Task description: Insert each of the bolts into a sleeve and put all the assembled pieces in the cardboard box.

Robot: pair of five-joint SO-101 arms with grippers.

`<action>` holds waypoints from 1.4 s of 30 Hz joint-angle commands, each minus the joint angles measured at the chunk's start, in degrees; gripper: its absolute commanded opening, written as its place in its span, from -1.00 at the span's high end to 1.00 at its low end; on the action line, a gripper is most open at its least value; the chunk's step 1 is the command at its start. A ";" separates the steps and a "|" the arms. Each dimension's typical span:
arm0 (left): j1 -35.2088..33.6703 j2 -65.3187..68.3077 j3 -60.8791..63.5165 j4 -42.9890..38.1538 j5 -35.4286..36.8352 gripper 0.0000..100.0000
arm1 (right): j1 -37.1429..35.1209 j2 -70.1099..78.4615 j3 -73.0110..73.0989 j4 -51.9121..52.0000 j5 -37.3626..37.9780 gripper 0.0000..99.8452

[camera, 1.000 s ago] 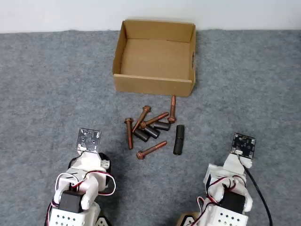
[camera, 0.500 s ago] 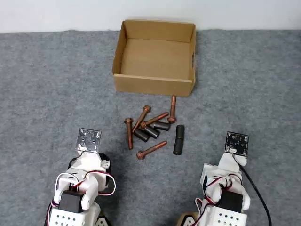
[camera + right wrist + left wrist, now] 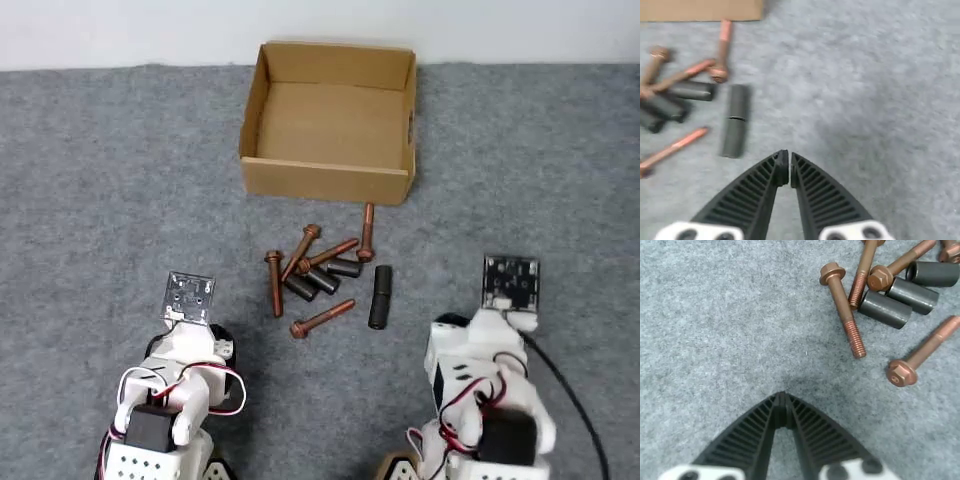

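Broadly, we read everything from the grey felt mat [image 3: 100,200] down. The cardboard box [image 3: 325,182] sits open at the far side with no piece in it yet, likely parked where either arm can drop into it. The left arm [image 3: 175,390] and right arm [image 3: 480,390] flank the loose pile, which probably lies between them so one can hold a sleeve while the other feeds a bolt. The left gripper [image 3: 783,399] is clenched on nothing over bare mat just short of the bolts [image 3: 322,318]. The right gripper [image 3: 785,159] is likewise closed and empty, pointing near the long dark sleeve [image 3: 735,127]. The high view gives us the whole box and all five bolts among the sleeves [image 3: 322,279]. The left wrist view adds threads and flanged hex heads, and the right wrist view reveals a seam across the long dark sleeve, perhaps two sleeves end to end.
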 commanded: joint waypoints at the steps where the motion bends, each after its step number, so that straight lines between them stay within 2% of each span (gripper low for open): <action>1: -0.35 0.00 -1.19 0.18 -0.09 0.99 | -5.58 16.04 -14.07 0.75 -5.01 0.98; 10: -0.35 0.00 -1.19 0.18 -0.09 0.99 | -10.07 57.63 -36.75 0.22 -4.22 0.98; 14: -0.35 0.00 -1.19 0.18 -0.09 0.99 | -10.07 71.60 -45.71 0.13 -4.84 0.98; 17: -0.35 0.00 -1.19 0.18 -0.09 0.99 | -10.07 80.04 -51.96 0.66 -8.79 0.98; 19: -0.35 0.00 -1.19 0.18 -0.09 0.99 | -10.15 84.79 -55.21 0.66 -9.32 0.91; 23: -0.35 0.00 -1.19 0.18 -0.09 0.99 | -11.74 91.91 -59.25 0.66 -9.41 0.67; 25: -0.35 0.00 -1.19 0.18 -0.09 0.99 | -13.23 93.93 -59.87 0.31 -9.41 0.62; 30: -0.35 0.00 -1.19 0.18 -0.09 0.99 | -16.04 96.75 -59.96 -3.03 -9.41 0.62; 42: -0.35 0.00 -1.19 0.18 -0.09 0.99 | -16.57 105.45 -59.96 -9.19 -9.32 0.62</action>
